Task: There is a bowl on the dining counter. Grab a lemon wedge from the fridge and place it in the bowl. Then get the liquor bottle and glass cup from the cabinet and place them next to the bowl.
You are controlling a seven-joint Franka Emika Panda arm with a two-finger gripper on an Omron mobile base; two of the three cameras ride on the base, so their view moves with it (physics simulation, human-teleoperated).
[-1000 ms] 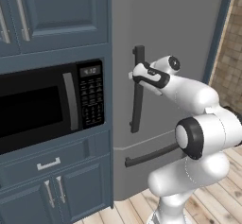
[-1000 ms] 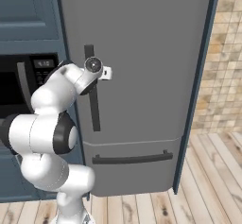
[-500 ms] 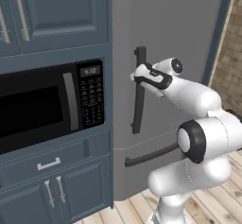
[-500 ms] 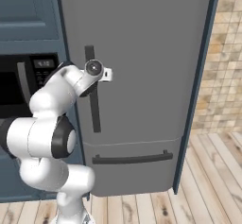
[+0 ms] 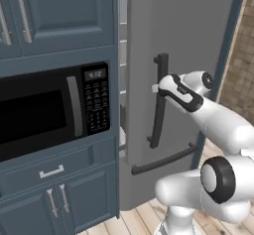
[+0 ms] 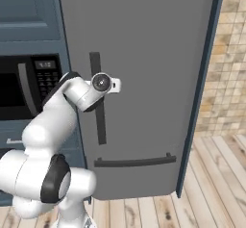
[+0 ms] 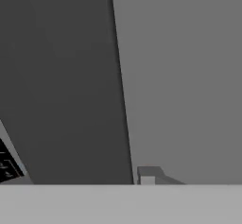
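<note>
A: One fridge (image 5: 198, 45), grey, right of the black microwave (image 5: 49, 110). Door is cracked open, a gap shows along its left edge.

B: Gripper?

A: Gripper (image 5: 158, 88) sits at the dark vertical handle (image 5: 158, 105), about mid-height, touching it. Right base view has the hand (image 6: 103, 83) in front of the handle (image 6: 98, 121).

B: Fingers spread or pinching the bar?

A: Can't tell, fingers are hidden behind the hand. Hand view is mostly dark handle and grey door up close.

B: Lemon, bowl?

A: Not locatable.
</note>
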